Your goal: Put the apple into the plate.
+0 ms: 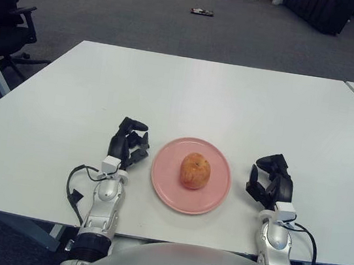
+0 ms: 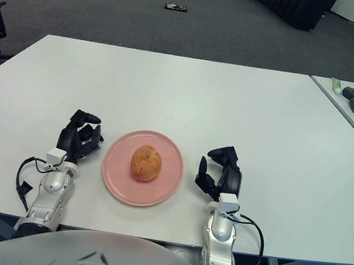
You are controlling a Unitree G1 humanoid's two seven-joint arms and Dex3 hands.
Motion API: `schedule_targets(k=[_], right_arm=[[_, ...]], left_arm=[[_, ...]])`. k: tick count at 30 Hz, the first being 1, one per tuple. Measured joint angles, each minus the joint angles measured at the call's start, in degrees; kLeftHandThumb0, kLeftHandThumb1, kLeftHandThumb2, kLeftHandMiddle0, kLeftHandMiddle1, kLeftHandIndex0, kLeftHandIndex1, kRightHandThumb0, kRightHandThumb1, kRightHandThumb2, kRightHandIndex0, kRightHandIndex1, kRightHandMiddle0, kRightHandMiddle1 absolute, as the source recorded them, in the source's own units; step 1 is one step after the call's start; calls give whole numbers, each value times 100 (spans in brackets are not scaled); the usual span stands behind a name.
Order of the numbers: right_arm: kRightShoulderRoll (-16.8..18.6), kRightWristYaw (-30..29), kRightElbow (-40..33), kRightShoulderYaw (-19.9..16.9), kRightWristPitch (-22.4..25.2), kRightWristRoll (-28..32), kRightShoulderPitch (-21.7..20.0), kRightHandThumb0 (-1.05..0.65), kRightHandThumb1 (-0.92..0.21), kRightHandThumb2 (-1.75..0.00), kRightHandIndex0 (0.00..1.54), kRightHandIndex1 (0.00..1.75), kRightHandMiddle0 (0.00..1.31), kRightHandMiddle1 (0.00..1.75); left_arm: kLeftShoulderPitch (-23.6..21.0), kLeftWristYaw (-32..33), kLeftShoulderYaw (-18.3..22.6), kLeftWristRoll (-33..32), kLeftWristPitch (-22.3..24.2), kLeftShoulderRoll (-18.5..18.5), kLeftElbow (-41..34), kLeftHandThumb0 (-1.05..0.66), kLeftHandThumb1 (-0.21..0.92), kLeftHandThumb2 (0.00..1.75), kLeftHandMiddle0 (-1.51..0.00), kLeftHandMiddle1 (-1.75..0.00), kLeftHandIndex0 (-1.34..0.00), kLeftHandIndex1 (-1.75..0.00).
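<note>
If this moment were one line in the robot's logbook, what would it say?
apple: on pink plate | left hand: left of plate, holding nothing | right hand: right of plate, holding nothing | task: apple in place

- table [image 1: 234, 101]: smooth matt white, probably laminate
- plate [image 1: 211, 193]: smooth pink, slight sheen
- apple [image 1: 195, 170]: dull mottled skin
- hands: black plastic fingers [image 1: 127, 144]

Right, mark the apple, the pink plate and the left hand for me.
apple [image 1: 195, 170], left eye view, middle of the fruit.
pink plate [image 1: 166, 187], left eye view, bare near-left rim.
left hand [image 1: 126, 145], left eye view, middle of the hand, left of the plate.
</note>
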Motion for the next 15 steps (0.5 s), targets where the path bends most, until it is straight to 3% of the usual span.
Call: schedule_targets(k=[15], right_arm=[[10, 2, 49, 62, -15, 3, -56, -40, -60, -96, 62, 151, 39, 175]], left_arm=[[137, -19, 84, -42, 230, 88, -223, -38, 69, 85, -68, -175, -34, -175]])
